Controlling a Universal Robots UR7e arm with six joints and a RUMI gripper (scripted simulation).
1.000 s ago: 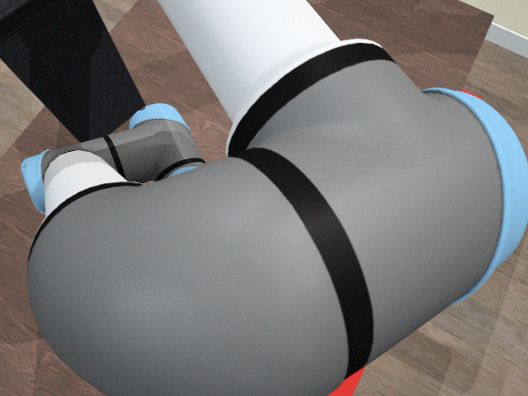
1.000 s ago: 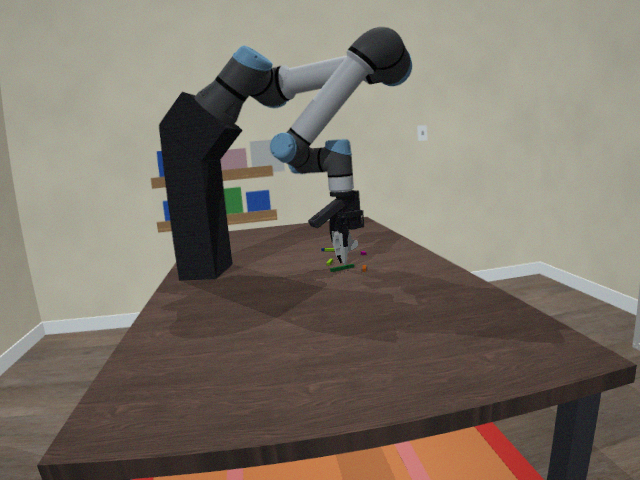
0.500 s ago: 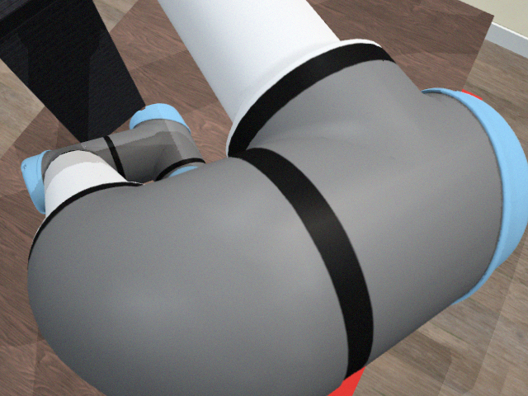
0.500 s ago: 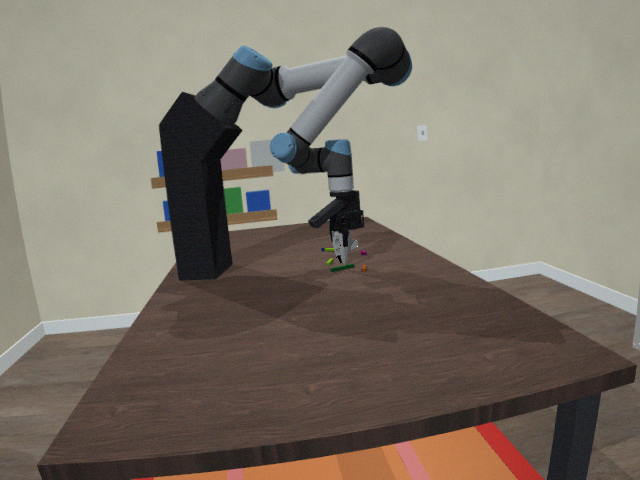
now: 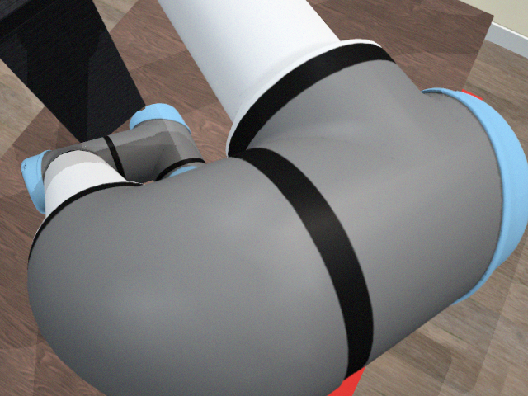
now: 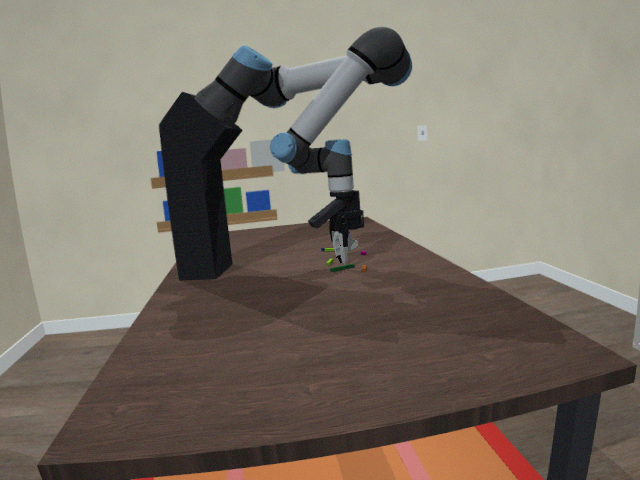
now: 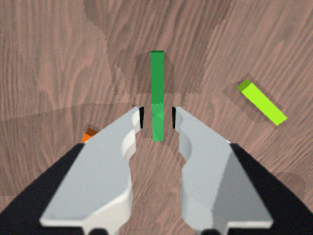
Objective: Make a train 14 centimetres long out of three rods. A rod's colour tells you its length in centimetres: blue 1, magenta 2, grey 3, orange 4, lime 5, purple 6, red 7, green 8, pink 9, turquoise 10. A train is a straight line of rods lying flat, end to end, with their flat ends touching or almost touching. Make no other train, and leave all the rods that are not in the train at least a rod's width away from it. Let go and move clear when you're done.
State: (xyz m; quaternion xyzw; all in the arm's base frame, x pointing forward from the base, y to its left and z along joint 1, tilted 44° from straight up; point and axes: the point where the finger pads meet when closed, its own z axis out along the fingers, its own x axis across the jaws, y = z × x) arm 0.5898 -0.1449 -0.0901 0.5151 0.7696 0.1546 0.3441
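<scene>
In the wrist view my gripper (image 7: pixel 157 108) stands narrowly open over the near end of a green rod (image 7: pixel 156 83), which lies flat on the table. There is a small gap between the rod and each finger. A lime rod (image 7: pixel 262 103) lies slanted to the right. An orange rod (image 7: pixel 89 134) peeks out from behind the left finger. In the exterior view the gripper (image 6: pixel 339 256) points down just above the green rod (image 6: pixel 342 268). There the orange rod (image 6: pixel 363 267) and a magenta rod (image 6: pixel 363 252) lie to its right, and the lime rod (image 6: pixel 329 261) to its left.
Another small rod (image 6: pixel 327 249) lies behind the gripper; its colours are too small to tell. The black robot pedestal (image 6: pixel 199 191) stands at the table's back left. The arm's elbow (image 5: pixel 264 238) fills the top view and hides the rods there.
</scene>
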